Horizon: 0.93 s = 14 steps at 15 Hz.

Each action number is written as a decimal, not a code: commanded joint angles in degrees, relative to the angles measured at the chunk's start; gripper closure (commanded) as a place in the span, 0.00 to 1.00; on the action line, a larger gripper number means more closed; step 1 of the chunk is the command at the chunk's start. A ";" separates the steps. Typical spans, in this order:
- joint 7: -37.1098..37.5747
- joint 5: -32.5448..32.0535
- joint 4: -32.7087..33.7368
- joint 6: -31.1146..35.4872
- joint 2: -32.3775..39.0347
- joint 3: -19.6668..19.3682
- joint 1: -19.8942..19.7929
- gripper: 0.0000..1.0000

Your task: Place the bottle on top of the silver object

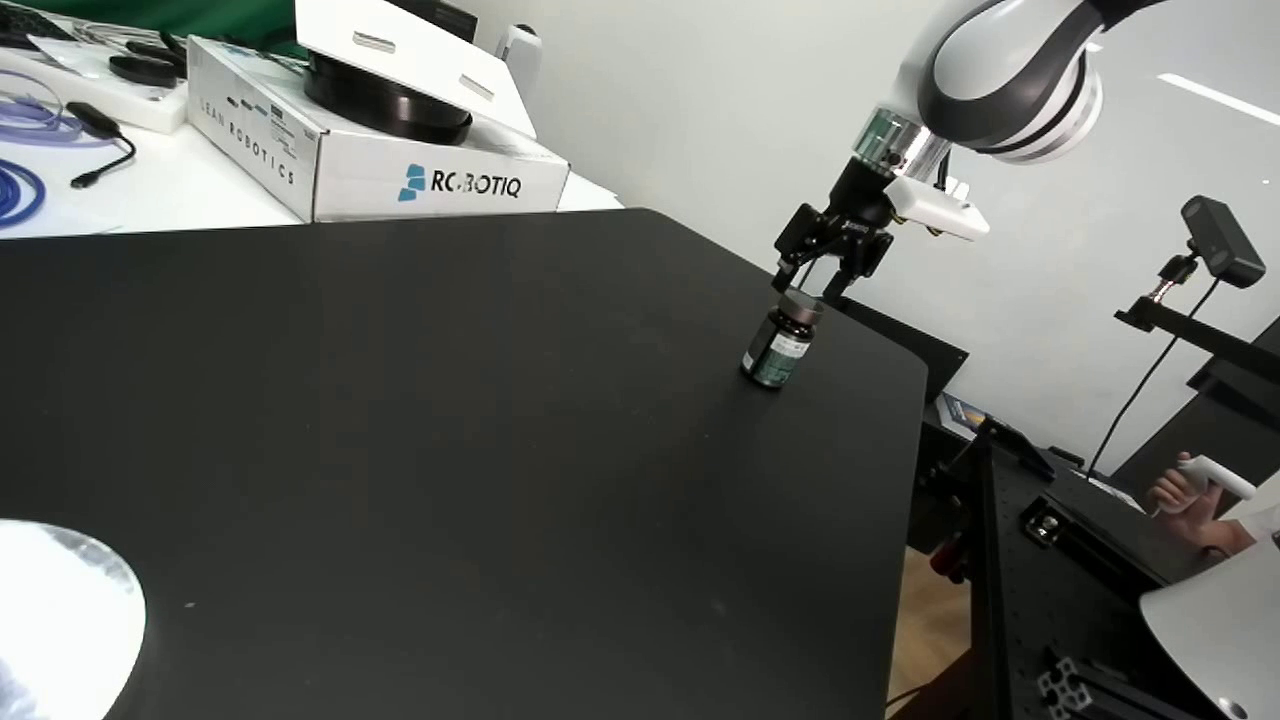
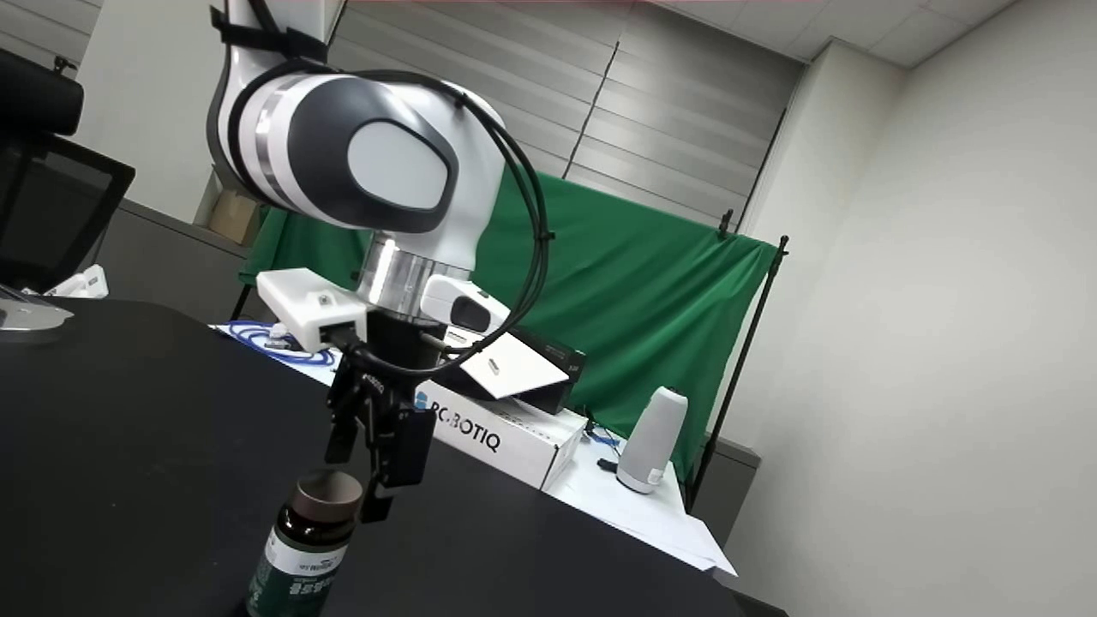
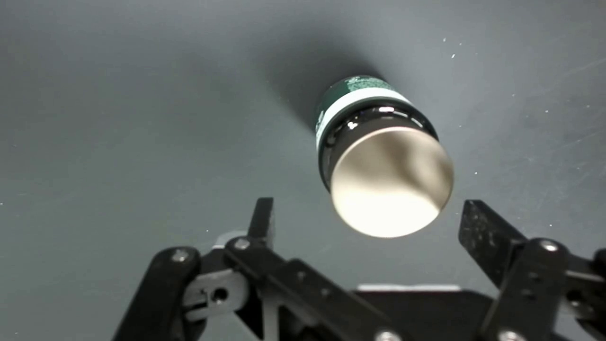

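The bottle (image 1: 779, 352), dark green with a white label band and a brown cap, stands upright on the black table near one edge. It also shows in an exterior view (image 2: 300, 561), its base cut off by the frame, and in the wrist view (image 3: 390, 184). My gripper (image 1: 808, 287) is open and empty, its fingertips just above and beside the cap. In the wrist view, the cap lies between and slightly ahead of the fingers (image 3: 368, 202), with a gap on both sides. The silver object (image 1: 60, 620), a round shiny disc, is partly cut off at the table's far side from the bottle.
A white Robotiq box (image 1: 440, 180) with a black round part and a white panel on it stands on a white table beyond the black table (image 1: 450, 400). Blue cables (image 1: 20, 190) lie there. A camera on a mount (image 1: 1222, 240) and a person's hand (image 1: 1190, 495) show beyond the table edge.
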 commanded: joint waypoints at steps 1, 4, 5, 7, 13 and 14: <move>2.61 -0.23 0.13 -0.63 -0.38 -0.28 0.80 0.00; 4.44 -0.44 0.11 -0.50 0.18 -0.41 1.58 0.00; 4.94 -0.55 0.05 -0.50 0.36 -0.43 1.86 0.00; 5.69 -0.80 -0.07 -0.47 0.92 -0.47 2.43 0.00; 7.00 -1.23 0.07 -0.14 2.86 -0.79 3.99 0.40; 7.20 -1.29 0.12 -0.24 2.94 -0.84 4.25 0.49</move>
